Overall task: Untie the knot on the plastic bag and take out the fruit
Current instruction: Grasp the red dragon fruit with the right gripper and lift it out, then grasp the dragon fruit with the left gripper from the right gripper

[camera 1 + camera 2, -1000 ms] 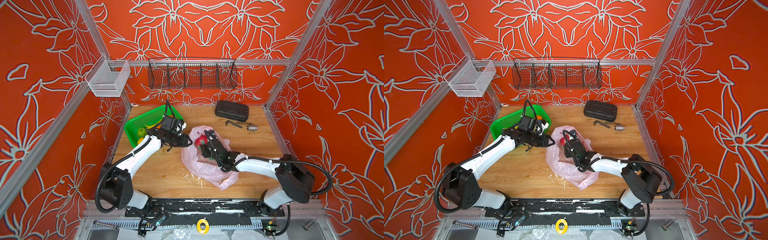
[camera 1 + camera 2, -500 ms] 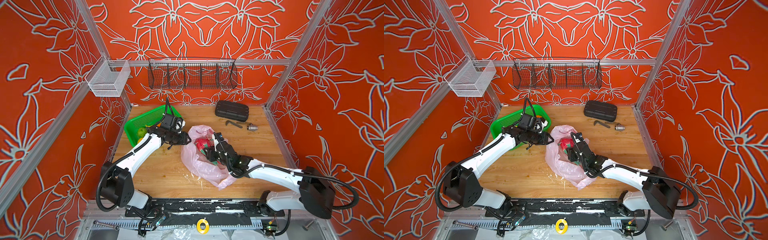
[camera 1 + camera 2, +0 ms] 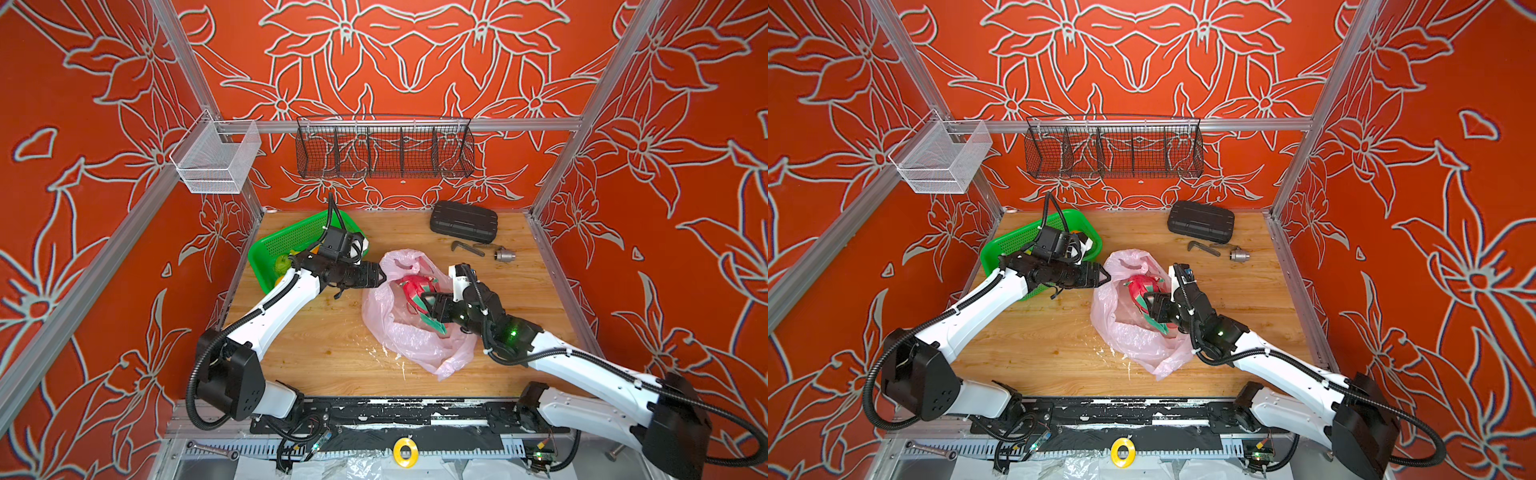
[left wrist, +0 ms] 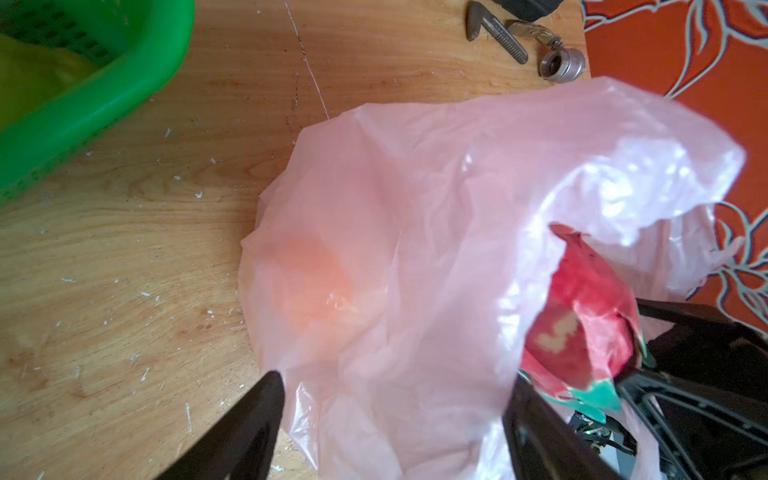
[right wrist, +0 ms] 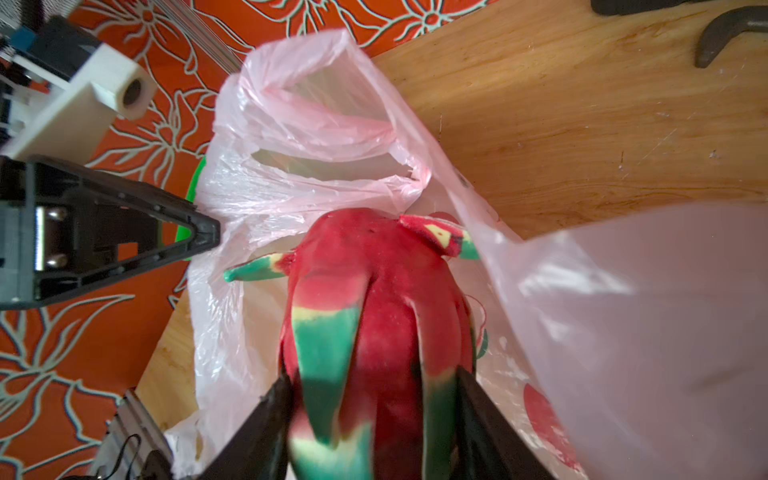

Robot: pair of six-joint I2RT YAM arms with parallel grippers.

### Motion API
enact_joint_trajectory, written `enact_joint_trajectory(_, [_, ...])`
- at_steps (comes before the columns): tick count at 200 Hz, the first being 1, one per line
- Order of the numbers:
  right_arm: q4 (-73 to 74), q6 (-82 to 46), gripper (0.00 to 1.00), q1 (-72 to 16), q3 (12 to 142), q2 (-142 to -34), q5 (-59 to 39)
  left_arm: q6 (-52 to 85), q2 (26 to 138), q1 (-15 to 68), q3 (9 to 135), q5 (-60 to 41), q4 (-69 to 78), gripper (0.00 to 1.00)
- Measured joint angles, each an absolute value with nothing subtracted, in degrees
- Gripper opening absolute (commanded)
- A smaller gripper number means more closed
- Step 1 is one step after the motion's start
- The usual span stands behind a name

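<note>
On the wooden table (image 3: 324, 332), the right gripper (image 5: 374, 378) clamps a pink dragon fruit (image 5: 374, 282) by its green-scaled end, one finger pressed to each side, and holds it in the mouth of the pale pink plastic bag (image 3: 399, 336), seemingly so that it can be drawn clear of the film. In both top views the fruit sits at the upper, open end of the bag, near the middle of the table, while the rest of the bag sags flat towards the front edge. The handle loops (image 5: 332, 124) gape loose and untied behind the fruit, which suggests the opening step is done and the emptying is under way. The left gripper (image 4: 397, 382) hangs at the bag's rim on the basket side, jaws spread wide with crinkled film lying between them but nothing pinched; it looks placed to catch or steady the edge as the fruit comes out. A soft orange shape (image 4: 307, 278) shows through the film, probably another fruit lying inside the bag, though the blur leaves that uncertain. The green basket (image 4: 137, 83) waits just beside the left arm at the table's back corner, the likely place for whatever is lifted out.
</note>
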State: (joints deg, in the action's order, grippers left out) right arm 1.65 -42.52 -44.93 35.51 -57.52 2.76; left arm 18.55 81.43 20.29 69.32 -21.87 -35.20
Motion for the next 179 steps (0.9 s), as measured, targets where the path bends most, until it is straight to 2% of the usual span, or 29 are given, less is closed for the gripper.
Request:
enact_joint_trajectory(69, [-0.23, -45.78, 0.36, -44.25, 35.66, -51.03, 0.62, 20.08, 73.91, 20.32, 68.45, -22.68, -31.86, 0.84])
enact_joint_trajectory(98, [-0.3, -46.19, 0.36, -43.05, 36.07, -49.71, 0.47, 23.92, 71.35, 20.4, 69.1, -24.32, -30.63, 1.0])
enact_joint_trajectory(179, [1.1, -46.22, 0.36, -41.34, 40.51, -47.55, -1.21, 39.05, 72.4, 24.01, 74.74, -27.51, -28.25, 0.98])
